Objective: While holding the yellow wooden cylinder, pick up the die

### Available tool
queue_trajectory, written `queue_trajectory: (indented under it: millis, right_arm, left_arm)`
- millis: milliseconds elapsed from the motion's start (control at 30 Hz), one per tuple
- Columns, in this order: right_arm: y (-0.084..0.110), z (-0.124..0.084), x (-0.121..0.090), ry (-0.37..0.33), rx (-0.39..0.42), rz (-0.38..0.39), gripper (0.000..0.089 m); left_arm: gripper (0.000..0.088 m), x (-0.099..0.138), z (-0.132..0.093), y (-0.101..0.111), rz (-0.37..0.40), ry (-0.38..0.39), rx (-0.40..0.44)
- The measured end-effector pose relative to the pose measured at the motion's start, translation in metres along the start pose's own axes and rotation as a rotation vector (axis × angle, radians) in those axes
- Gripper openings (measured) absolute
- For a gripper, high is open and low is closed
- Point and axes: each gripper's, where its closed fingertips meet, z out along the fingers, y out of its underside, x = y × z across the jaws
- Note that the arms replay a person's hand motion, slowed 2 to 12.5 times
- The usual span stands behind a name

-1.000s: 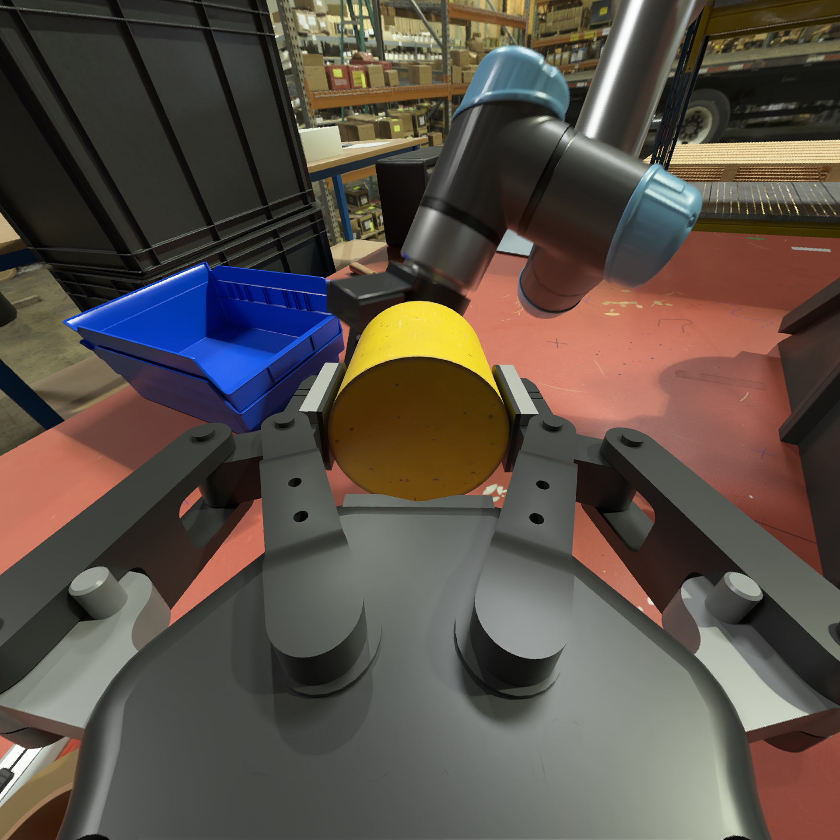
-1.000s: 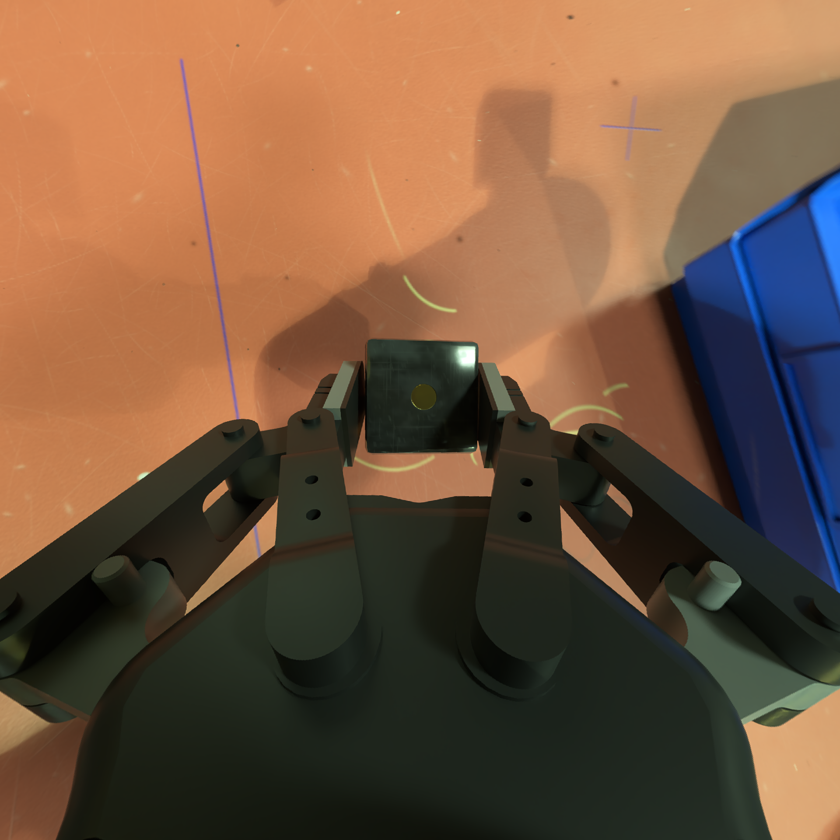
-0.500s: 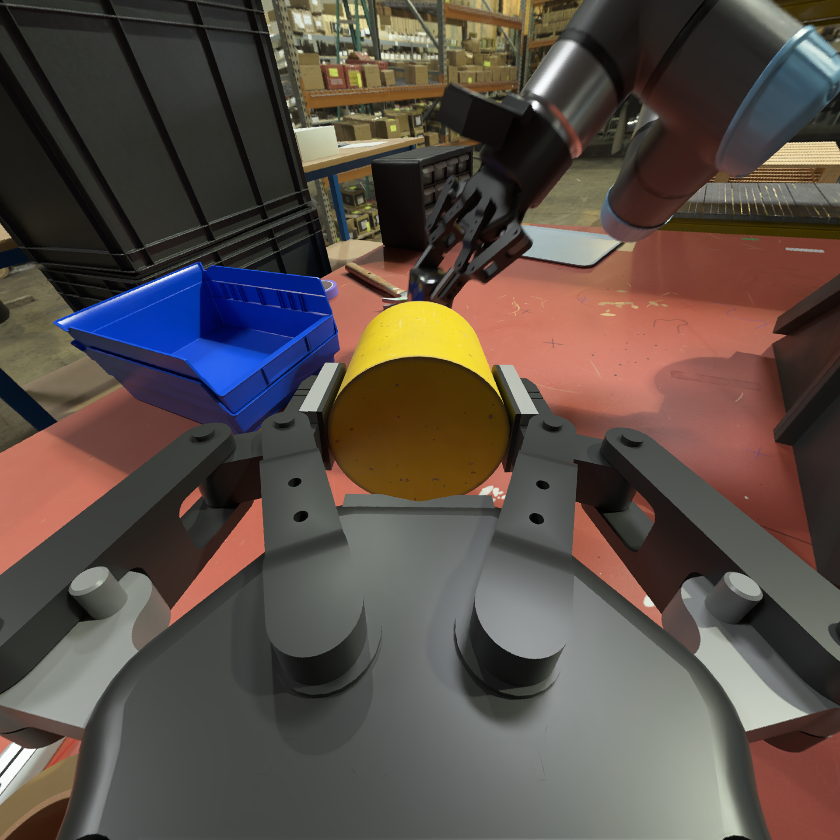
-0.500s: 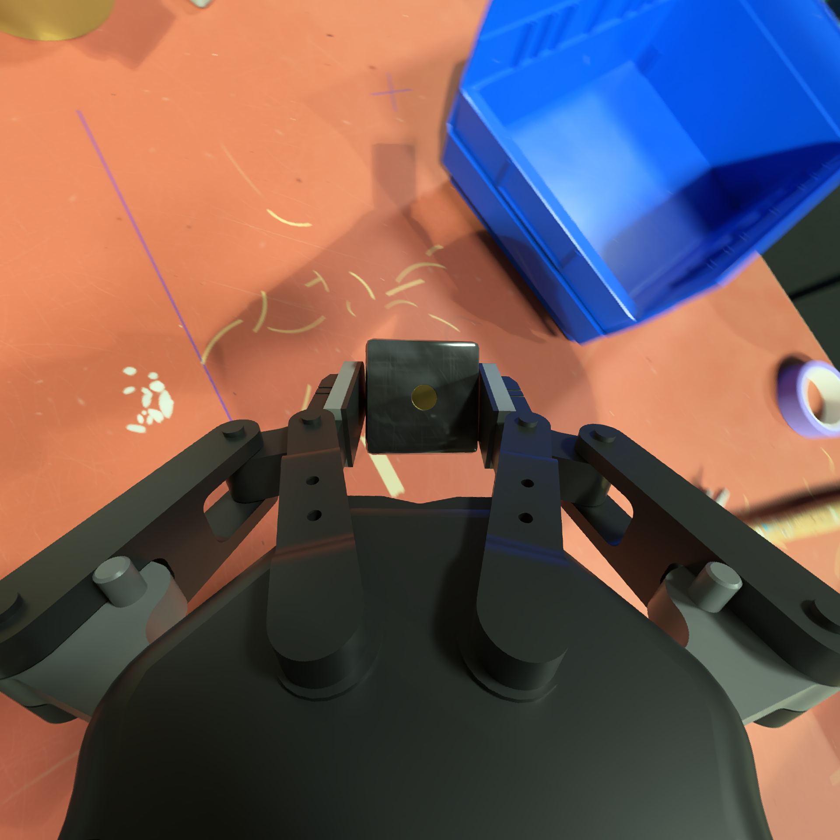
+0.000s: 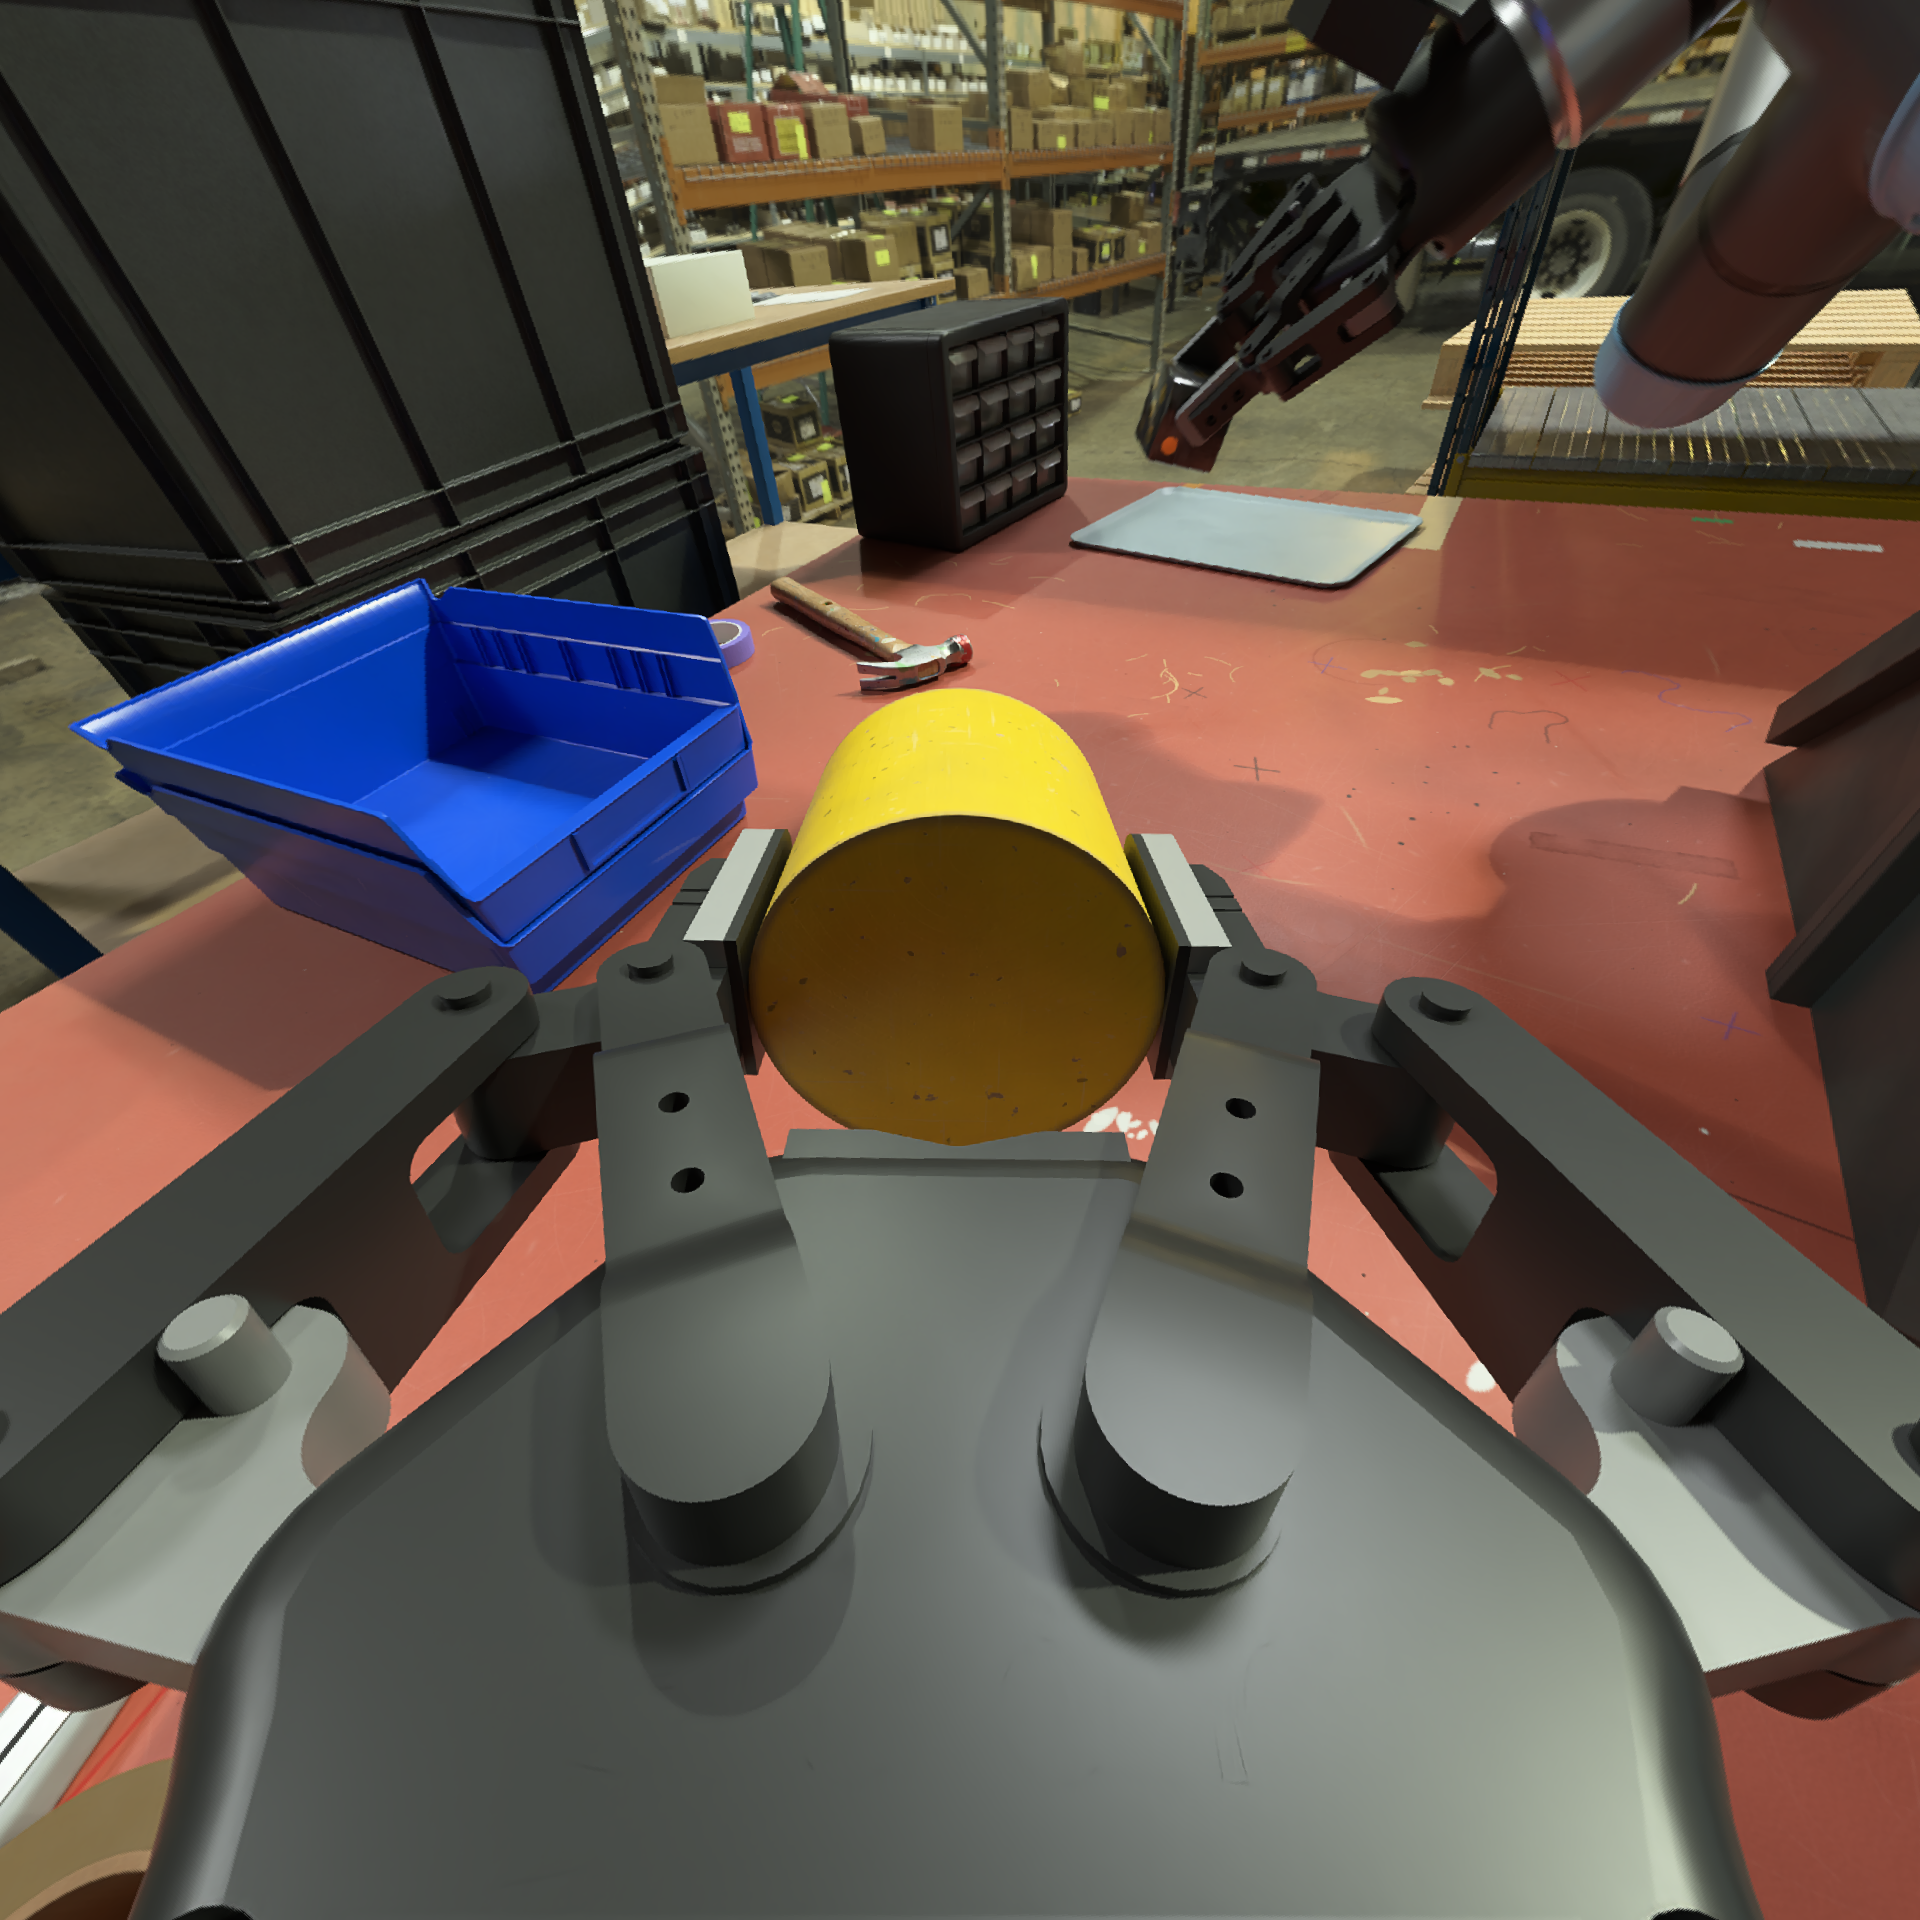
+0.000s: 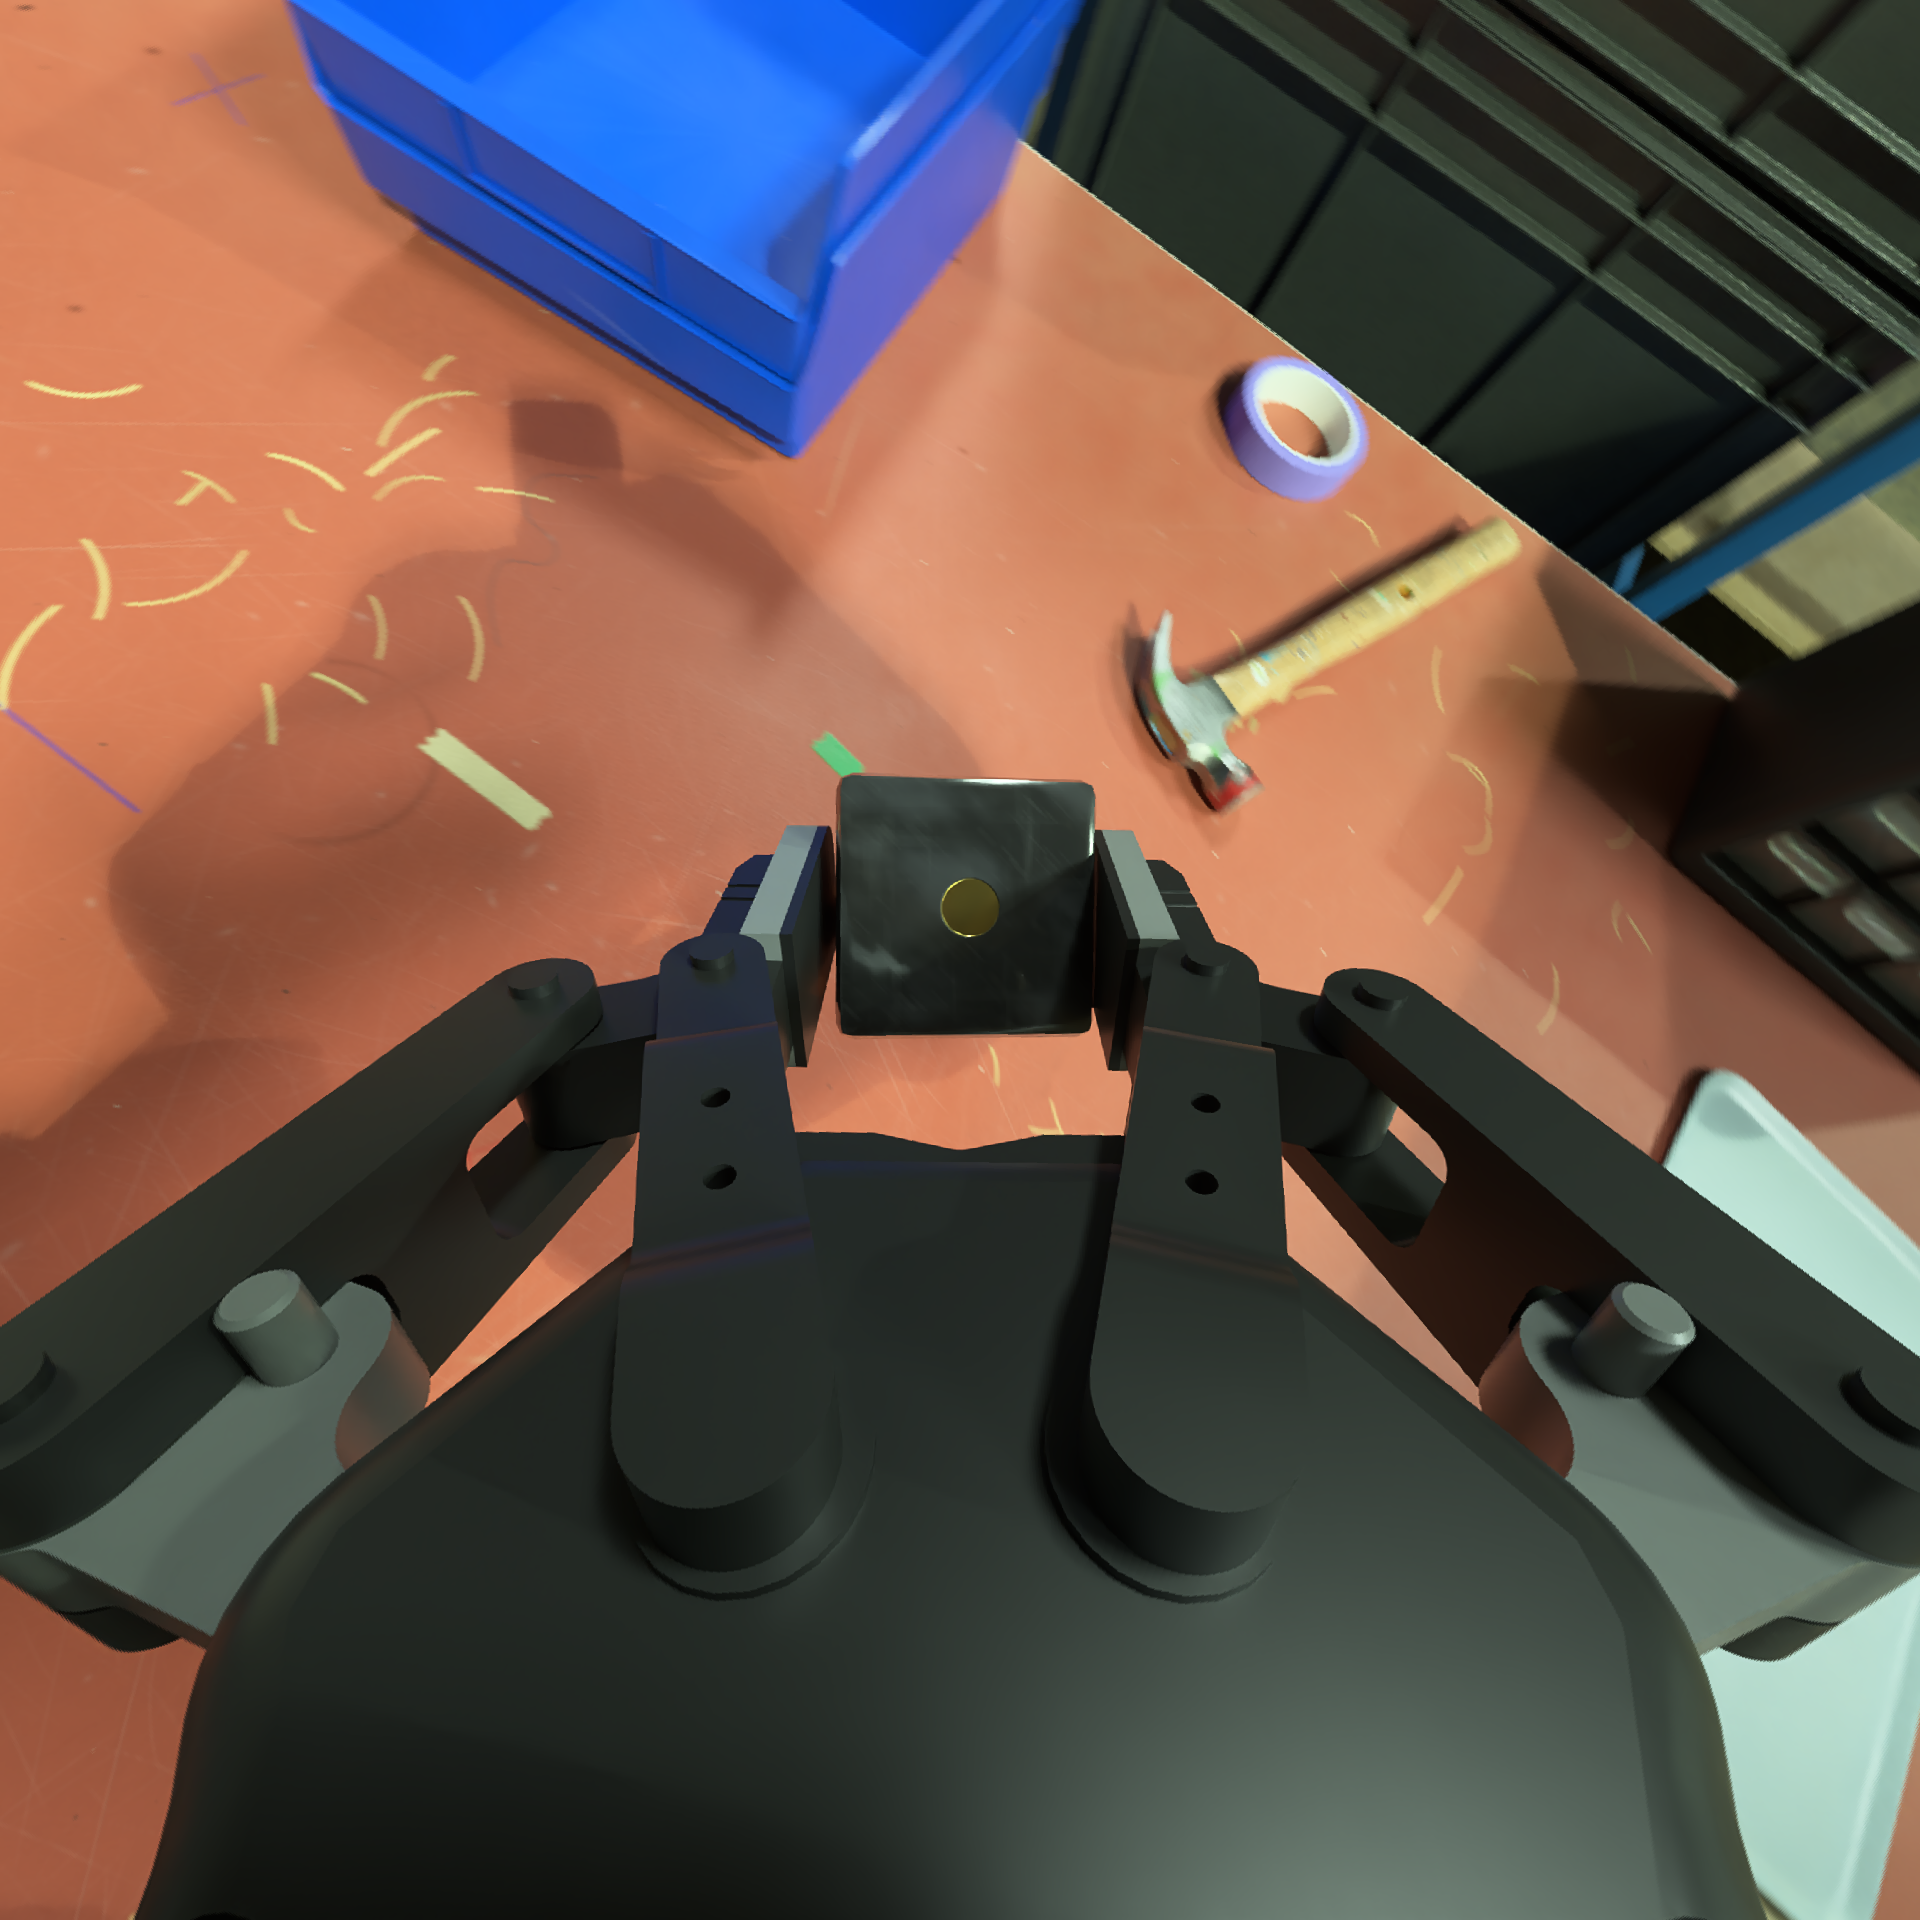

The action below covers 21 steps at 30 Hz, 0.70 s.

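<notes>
Red tabletop lies open below the right gripper pinching the black die aloft, while only the left wrist view shows the left gripper clamping the yellow wooden cylinder beside the blue bin.

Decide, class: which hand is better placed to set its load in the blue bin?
Probably left. The left hand grips the yellow wooden cylinder right beside the blue bin, low over the table; the right hand, gripping the die, hangs higher and farther off.
</notes>
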Motion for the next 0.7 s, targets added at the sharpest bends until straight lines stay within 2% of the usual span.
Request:
queue_trajectory:
  millis: [167, 367, 533, 700]
  right_arm:
    - [0.037, -0.026, 0.043, 0.079, -0.014, 0.099, 0.0425]
    - [0.081, -0.048, 0.081, 0.149, -0.035, 0.200, 0.0425]
    - [0.119, -0.058, 0.103, 0.192, -0.076, 0.283, 0.0425]
    - [0.154, -0.058, 0.114, 0.208, -0.120, 0.357, 0.0425]
  left_arm:
    - [0.0551, 0.003, 0.005, 0.002, 0.004, 0.008, -0.013]
    - [0.0551, 0.007, 0.011, 0.004, 0.010, 0.017, -0.032]
    - [0.0551, 0.010, 0.016, 0.007, 0.015, 0.024, -0.047]
    - [0.0551, 0.011, 0.020, 0.009, 0.017, 0.030, -0.058]
